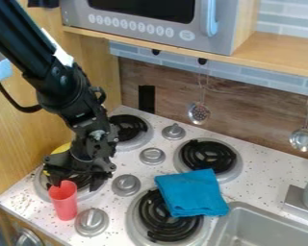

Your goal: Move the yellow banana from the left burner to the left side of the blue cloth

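Note:
At the left of the stove, the black gripper (79, 172) hangs low over the front-left burner, hiding much of it. A red cup (64, 202) is directly below and in front of it, its upper end close against the gripper; whether it is held cannot be told. Behind the gripper, part of a yellow object (61, 148) shows. A folded blue cloth (192, 192) lies partly over the front-right burner (155, 218).
Two burners (209, 155) are at the back, with several grey knobs (125, 185) between the burners. A sink (263, 226) is at the lower right. A wooden wall (25, 144) stands left; ladles (199, 113) hang at the back beneath a shelf with a toy microwave (144, 21).

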Controlling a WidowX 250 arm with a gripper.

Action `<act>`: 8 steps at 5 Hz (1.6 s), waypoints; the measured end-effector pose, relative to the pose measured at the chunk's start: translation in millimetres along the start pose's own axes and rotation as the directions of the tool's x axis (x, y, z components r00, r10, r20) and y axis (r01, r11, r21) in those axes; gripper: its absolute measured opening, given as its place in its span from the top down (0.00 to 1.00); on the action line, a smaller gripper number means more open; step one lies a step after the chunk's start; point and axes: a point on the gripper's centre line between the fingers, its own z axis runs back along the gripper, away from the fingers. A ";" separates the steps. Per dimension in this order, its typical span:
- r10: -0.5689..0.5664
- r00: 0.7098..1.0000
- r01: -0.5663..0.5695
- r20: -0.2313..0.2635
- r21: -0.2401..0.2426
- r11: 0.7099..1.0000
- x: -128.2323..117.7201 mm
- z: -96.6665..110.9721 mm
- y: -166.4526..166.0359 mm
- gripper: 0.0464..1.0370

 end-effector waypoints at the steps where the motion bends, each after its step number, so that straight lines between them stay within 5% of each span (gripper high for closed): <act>1: -0.013 1.000 0.013 -0.019 0.006 1.000 -5.4 -4.9 -1.1 0.04; 3: -0.061 0.998 0.060 -0.003 -0.043 0.997 6.8 5.4 7.1 0.04; 5: -0.106 0.991 0.108 0.086 -0.017 0.994 30.2 16.5 15.3 0.04; 6: -0.203 0.969 0.206 0.142 -0.009 0.978 50.9 4.3 11.4 0.04; 7: -0.361 0.895 0.383 0.262 -0.037 0.923 72.0 -11.8 12.4 0.04; 8: -0.412 0.852 0.455 0.322 -0.067 0.888 87.5 -28.4 17.2 0.04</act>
